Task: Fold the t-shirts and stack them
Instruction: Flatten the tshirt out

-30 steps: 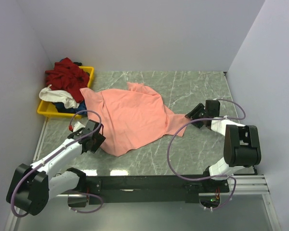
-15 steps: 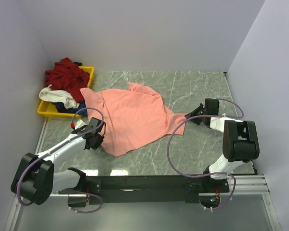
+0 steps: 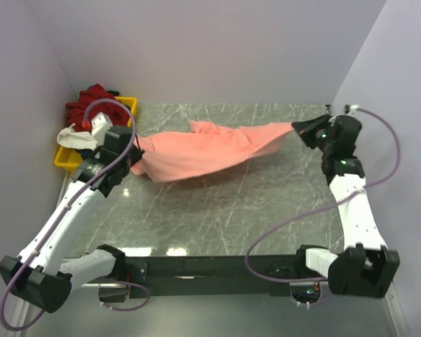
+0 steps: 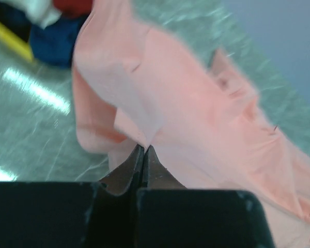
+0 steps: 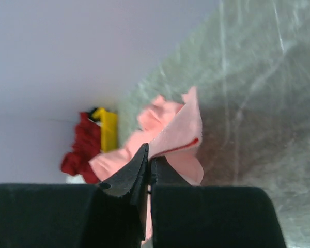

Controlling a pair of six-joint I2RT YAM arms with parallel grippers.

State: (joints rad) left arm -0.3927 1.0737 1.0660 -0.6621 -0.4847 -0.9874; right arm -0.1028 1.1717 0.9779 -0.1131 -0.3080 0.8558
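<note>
At the fingertips: left gripper (image 4: pixel 143 149) pinched tight on one edge of the salmon-pink t-shirt (image 3: pixel 203 151), right gripper (image 5: pixel 148 155) pressed shut on the opposite edge. Arms wide apart, so the shirt hangs stretched between them low over the table (image 3: pixel 252 210), probably to spread it flat for folding. Other t-shirts (image 3: pixel 91 105) are heaped in the yellow tray (image 3: pixel 63 161), far left.

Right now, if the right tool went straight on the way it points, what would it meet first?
The pink shirt that the right tool grips; beyond it, probably the tray, though depth is unclear.
</note>
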